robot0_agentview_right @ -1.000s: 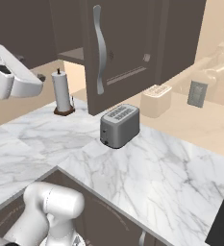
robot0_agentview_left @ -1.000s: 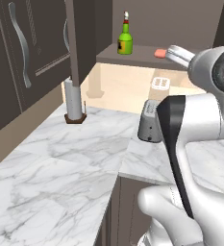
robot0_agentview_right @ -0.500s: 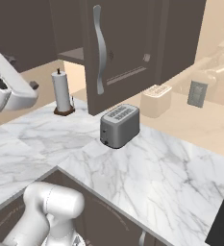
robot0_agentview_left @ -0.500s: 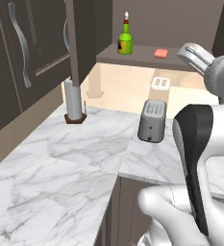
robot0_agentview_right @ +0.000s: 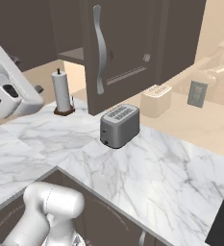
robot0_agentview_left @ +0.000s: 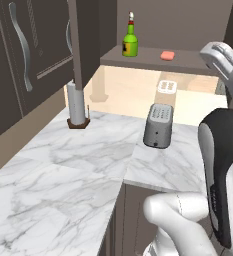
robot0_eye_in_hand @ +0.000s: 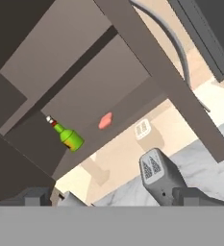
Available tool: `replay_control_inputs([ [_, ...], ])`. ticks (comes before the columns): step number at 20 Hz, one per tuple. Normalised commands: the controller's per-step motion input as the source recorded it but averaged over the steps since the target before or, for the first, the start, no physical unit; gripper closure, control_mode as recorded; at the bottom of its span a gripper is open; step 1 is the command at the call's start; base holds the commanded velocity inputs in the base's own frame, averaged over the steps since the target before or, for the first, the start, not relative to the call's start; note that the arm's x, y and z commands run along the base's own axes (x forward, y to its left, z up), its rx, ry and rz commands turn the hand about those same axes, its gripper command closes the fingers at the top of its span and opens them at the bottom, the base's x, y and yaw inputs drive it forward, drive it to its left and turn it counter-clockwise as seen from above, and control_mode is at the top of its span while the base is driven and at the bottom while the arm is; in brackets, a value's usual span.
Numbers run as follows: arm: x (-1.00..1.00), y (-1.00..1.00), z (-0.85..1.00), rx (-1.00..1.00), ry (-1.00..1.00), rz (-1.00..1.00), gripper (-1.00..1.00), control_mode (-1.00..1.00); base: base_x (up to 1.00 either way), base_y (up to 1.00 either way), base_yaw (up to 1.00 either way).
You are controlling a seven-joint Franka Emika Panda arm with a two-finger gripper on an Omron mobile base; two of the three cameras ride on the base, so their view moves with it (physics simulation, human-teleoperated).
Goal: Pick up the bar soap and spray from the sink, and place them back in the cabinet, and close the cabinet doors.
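Green spray bottle (robot0_agentview_left: 130, 42) and salmon-pink soap bar (robot0_agentview_left: 167, 55) stand apart on the brown cabinet shelf (robot0_agentview_left: 188, 64), upper centre; pincer (robot0_eye_in_hand: 118, 199) released, empty; panelled doors (robot0_agentview_right: 114, 53) unclosed.

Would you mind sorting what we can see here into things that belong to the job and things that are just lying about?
Job:
spray, on the cabinet shelf
bar soap, on the same shelf
cabinet door, open

Lying about:
grey toaster
paper towel roll
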Motion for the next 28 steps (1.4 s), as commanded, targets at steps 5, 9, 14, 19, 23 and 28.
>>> replay_control_inputs([
  [5, 0.0, -0.3, 0.0, 0.11, 0.0, 0.02, -1.0, -1.0, 0.0, 0.0, 0.0],
  [9, 0.0, -0.36, 0.0, 0.11, 0.0, 0.02, -1.0, -1.0, 0.0, 0.0, 0.0],
  [14, 0.0, -0.35, 0.01, 0.11, 0.0, 0.02, -1.0, -1.0, 0.0, 0.0, 0.0],
  [19, 0.0, -0.35, 0.03, 0.11, 0.0, 0.02, -1.0, -1.0, 0.0, 0.0, 0.0],
  [23, 0.0, -0.27, 0.11, 0.1, 0.0, 0.01, -1.0, -1.0, 0.0, 0.0, 0.0],
  [28, 0.0, -0.24, 0.07, 0.09, 0.0, 0.0, -1.0, -1.0, 0.0, 0.0, 0.0],
])
